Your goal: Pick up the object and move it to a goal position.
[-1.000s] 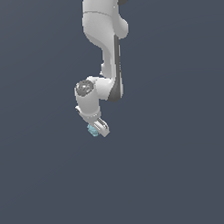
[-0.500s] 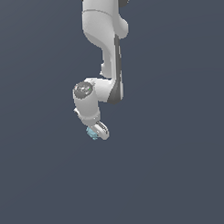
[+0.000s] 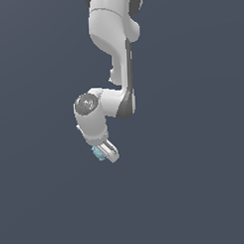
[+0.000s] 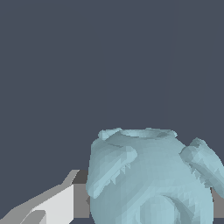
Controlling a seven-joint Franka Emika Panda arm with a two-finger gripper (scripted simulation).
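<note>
Fingers of the white hand (image 3: 104,153) are clamped on the pale teal object (image 3: 99,153), which sits between them. Bumpy and roundish, the object (image 4: 151,179) fills much of the wrist view, one finger (image 4: 52,205) beside it.

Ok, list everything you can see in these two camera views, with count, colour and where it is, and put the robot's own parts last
Object: one, pale teal-blue, bumpy and roundish, held at the gripper's tip; it fills the near part of the wrist view.
Background: one, plain dark grey-blue, all around the arm; no other things show on it.
Arm: one, white with dark grey joints, coming down from the exterior view's top.
Gripper: one, white, at the arm's lower end, closed on the object; a white and grey finger shows beside the object in the wrist view.
</note>
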